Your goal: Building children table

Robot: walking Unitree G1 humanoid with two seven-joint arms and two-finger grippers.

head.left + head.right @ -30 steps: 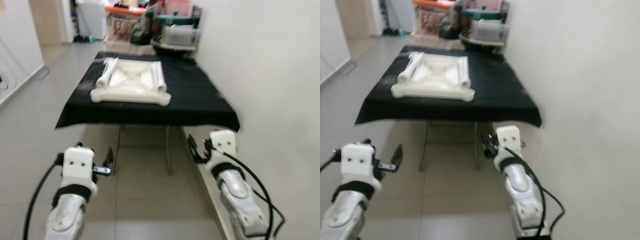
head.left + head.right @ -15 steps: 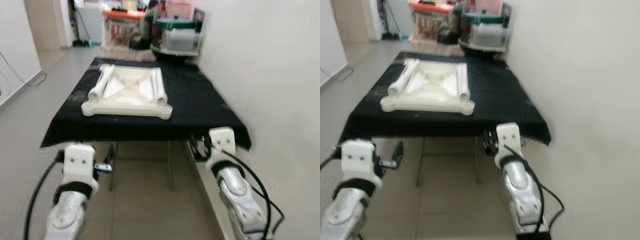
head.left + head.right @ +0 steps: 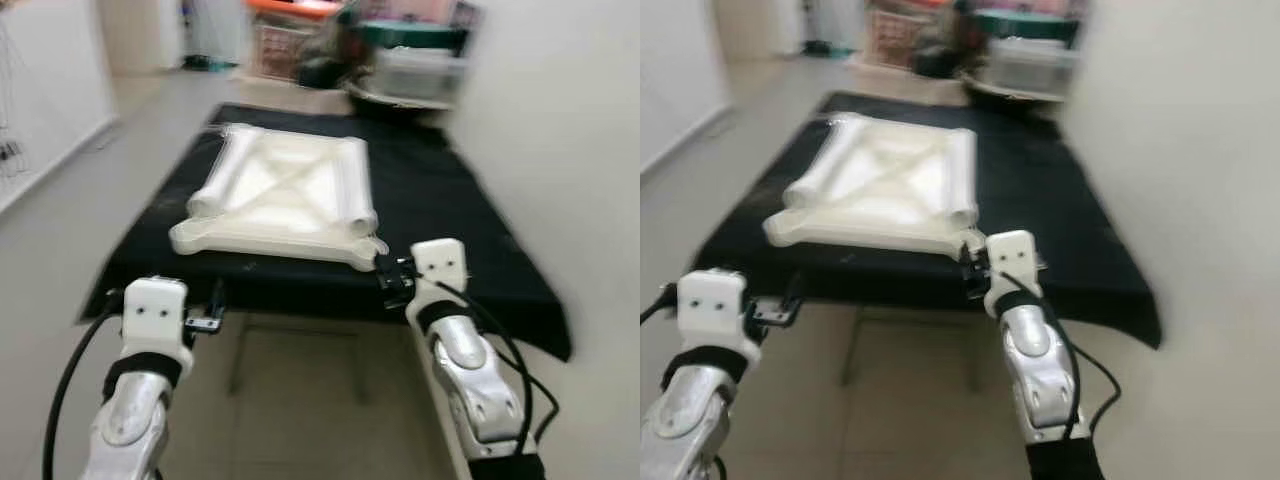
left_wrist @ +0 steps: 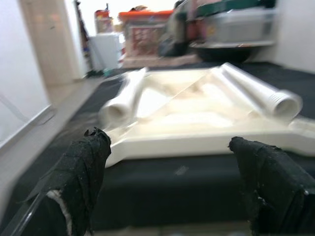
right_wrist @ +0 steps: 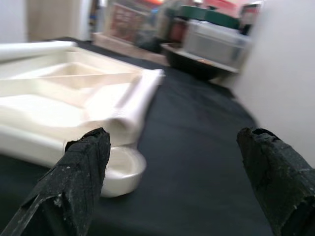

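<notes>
Children table top [image 3: 285, 195] upside down on black tabletop [image 3: 450, 210], two white legs [image 4: 256, 91] lying on it. Left gripper [image 4: 172, 167] open near the white top's near-left corner; right gripper [image 5: 172, 162] open near its corner.

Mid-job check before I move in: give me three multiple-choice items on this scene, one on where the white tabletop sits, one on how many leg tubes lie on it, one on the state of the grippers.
1. The white tabletop lies:
A. on the floor
B. on the black-covered table
C. on a shelf

2. White leg tubes lying on it:
A. one
B. two
C. four

3. The left gripper and right gripper are:
A. both open, empty
B. both shut
C. right holding a tube

Answers: 1 B, it rests upside down on the black cloth. 2 B, one tube along each side. 3 A, the wrist views show fingers spread apart with nothing between.
</notes>
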